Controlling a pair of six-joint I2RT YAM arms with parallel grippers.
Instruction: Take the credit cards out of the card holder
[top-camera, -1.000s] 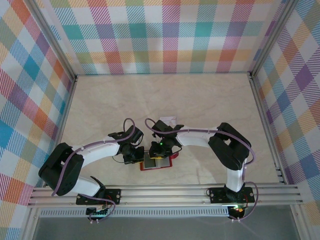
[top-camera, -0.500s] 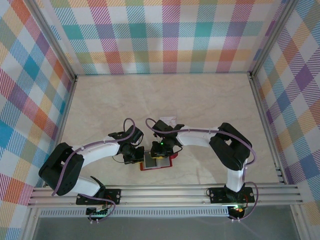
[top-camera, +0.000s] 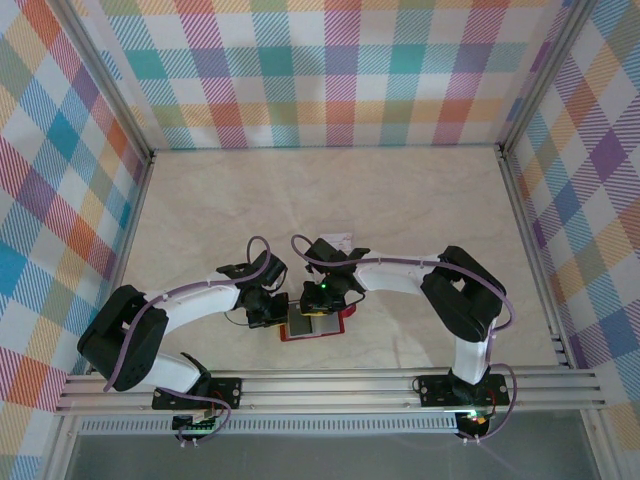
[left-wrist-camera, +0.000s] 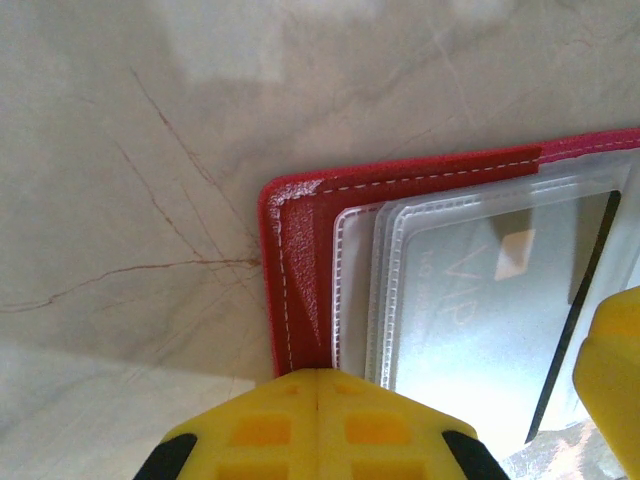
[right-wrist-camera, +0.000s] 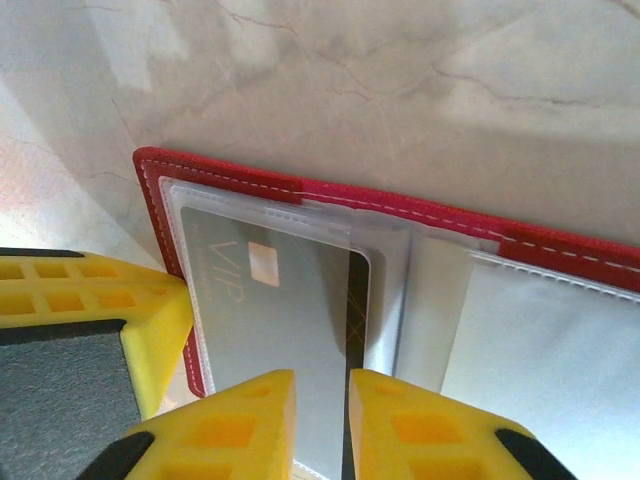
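Top cam: fixed, high, behind the arms (top-camera: 400, 275), looking down on the whole surface (top-camera: 420, 200); holder (top-camera: 312, 328) small and distant. Left wrist cam: very close above the holder's corner, facing down. Right wrist cam: slightly less close above the same corner. Both wrist views share that corner and the card (left-wrist-camera: 480, 310) beside it.

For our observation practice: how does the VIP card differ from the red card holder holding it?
The card holder is red with white stitching; the card is silver-grey with a dark stripe. The card holder is larger; the card sits inside its clear pocket. Both are flat rectangles.
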